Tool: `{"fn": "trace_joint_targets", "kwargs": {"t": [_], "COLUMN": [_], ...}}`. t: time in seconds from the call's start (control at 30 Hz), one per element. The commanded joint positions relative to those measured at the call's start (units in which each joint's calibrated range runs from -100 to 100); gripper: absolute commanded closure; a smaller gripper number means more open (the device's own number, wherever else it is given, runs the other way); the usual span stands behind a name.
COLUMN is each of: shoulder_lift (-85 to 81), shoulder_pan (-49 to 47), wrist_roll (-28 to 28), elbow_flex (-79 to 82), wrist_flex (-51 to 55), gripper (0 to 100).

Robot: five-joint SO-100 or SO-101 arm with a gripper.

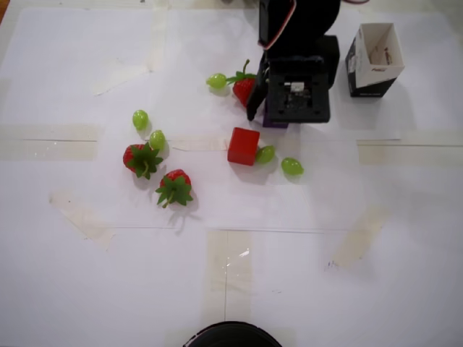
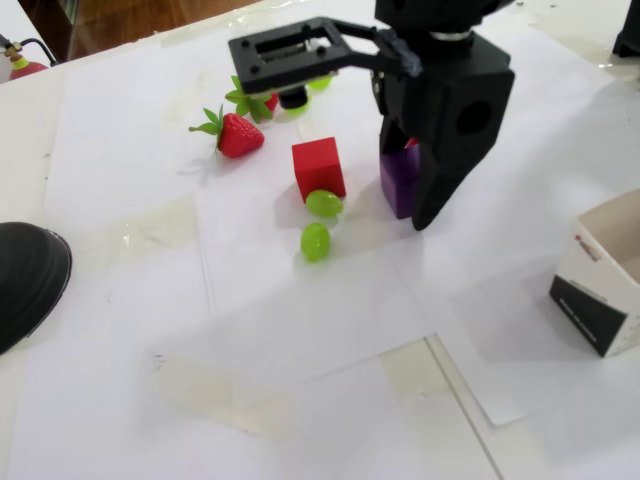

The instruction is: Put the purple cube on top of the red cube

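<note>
the arm reaches down from the far side in the overhead view, its black gripper lowered to the paper with the jaws spread, one finger on each side of the purple cube; whether they press it i cannot tell. the cube is dark, matte, mostly hidden, sitting on the sheet. the red cube lies just nearer-left, touching a green grape. the print on the carton at right is too small to read.
</note>
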Motion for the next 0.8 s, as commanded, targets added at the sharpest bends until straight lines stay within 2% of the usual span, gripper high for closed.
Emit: {"fn": "trace_joint_targets", "kwargs": {"t": [0.0, 0.77], "shoulder_lift": [-1.2, -1.5], "shoulder_pan": [-0.7, -0.8], "wrist_roll": [0.0, 1.3], "elbow_flex": [0.0, -3.9], "wrist_flex": [-0.2, 8.5], "gripper": [76, 88]}}
